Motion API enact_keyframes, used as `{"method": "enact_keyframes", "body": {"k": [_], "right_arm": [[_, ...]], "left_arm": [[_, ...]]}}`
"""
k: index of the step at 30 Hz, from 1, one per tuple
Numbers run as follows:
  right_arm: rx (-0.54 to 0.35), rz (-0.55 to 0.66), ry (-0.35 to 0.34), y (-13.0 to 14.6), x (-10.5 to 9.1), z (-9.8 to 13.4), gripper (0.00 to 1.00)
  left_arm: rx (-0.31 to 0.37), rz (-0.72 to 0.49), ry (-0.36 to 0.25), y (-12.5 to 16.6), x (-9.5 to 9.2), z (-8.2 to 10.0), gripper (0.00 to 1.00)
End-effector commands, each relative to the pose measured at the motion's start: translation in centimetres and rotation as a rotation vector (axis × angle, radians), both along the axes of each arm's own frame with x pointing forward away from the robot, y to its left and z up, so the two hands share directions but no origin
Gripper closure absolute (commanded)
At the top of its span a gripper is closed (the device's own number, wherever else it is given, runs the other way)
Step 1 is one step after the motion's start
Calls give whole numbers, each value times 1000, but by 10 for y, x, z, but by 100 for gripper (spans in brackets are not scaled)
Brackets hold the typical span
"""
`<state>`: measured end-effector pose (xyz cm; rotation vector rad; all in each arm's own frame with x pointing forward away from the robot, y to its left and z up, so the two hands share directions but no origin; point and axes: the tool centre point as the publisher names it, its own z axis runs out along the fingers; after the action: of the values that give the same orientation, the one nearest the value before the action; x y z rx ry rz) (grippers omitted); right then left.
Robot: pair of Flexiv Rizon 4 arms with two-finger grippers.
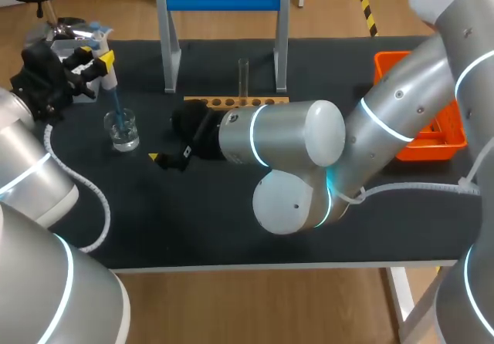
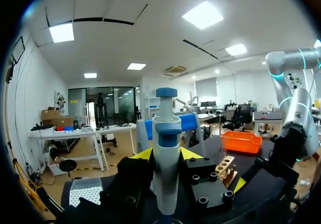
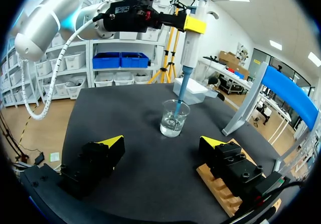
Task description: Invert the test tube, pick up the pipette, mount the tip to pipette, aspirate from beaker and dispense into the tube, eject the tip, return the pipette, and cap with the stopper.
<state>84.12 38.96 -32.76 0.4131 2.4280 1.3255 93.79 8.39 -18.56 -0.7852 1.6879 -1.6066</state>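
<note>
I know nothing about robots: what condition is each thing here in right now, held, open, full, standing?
Left gripper: shut on the pipette.
Pipette: held upright, tip mounted and down inside the beaker.
Beaker: upright, part full of clear liquid.
Right gripper: open, empty, low over the table.
Test tube: upright in the wooden rack.

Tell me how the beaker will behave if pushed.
The beaker looks like clear glass, so probably fragile and smooth. Squat, with little liquid, it would likely slide rather than tip. The pipette tip inside it might catch the rim.
</note>
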Motion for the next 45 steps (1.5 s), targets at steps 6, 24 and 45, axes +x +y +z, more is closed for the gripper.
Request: {"method": "enact_keyframes", "body": {"k": [6,24,45], "right_arm": [[6,2,-1,0,0,-2,0],[6,2,-1,0,0,-2,0],[6,2,-1,0,0,-2,0]], "left_arm": [[11,-14,-15,-2,-6,1,100],[21,-22,-8,-2,-12,-3,100],[21,-39,-17,-5,-12,-4,100]]}}
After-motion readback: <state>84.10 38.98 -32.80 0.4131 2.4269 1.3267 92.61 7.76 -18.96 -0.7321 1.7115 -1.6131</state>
